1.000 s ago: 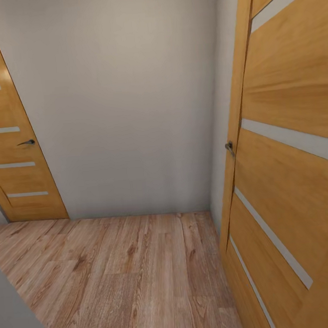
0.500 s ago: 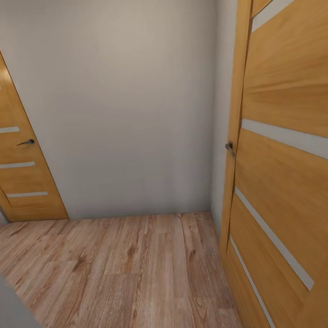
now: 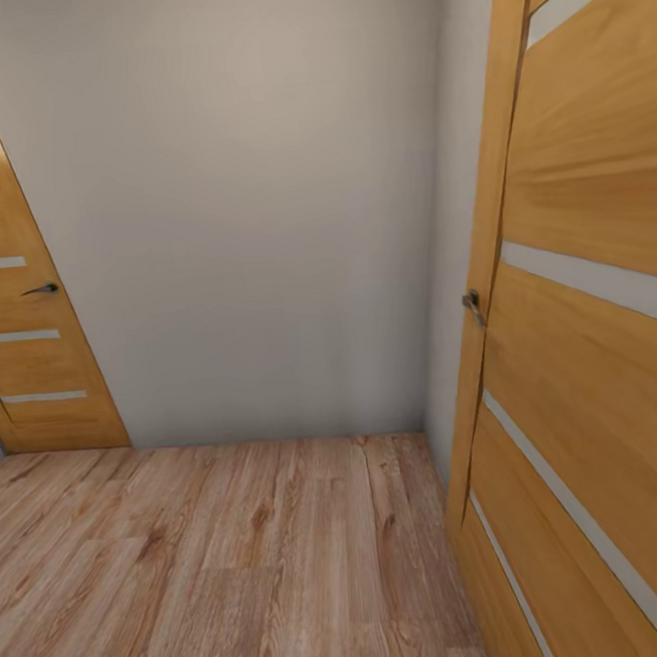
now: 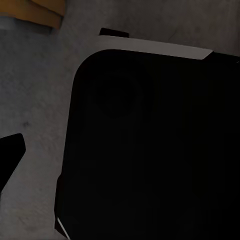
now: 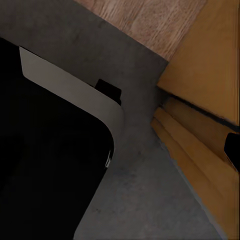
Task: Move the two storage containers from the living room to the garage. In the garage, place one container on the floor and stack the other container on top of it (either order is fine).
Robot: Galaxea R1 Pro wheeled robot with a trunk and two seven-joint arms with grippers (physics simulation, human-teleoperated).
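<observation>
The two storage containers are out of view. In the left wrist view a dark fingertip pokes in at the picture's edge over the dark grey speckled concrete floor, beside the robot's black base. The right wrist view shows the same base on the concrete floor, with another dark fingertip at the edge. How far either gripper's fingers stand apart is not visible.
Ahead is a pale grey wall over a light wood plank floor. An orange wooden door with a handle stands close on the right. A second orange door is at the far left. An orange door edge meets the concrete.
The whole head view has shifted, so the camera has moved. The grey wall corner at the lower left has left the picture, and the right door now looks slightly nearer.
</observation>
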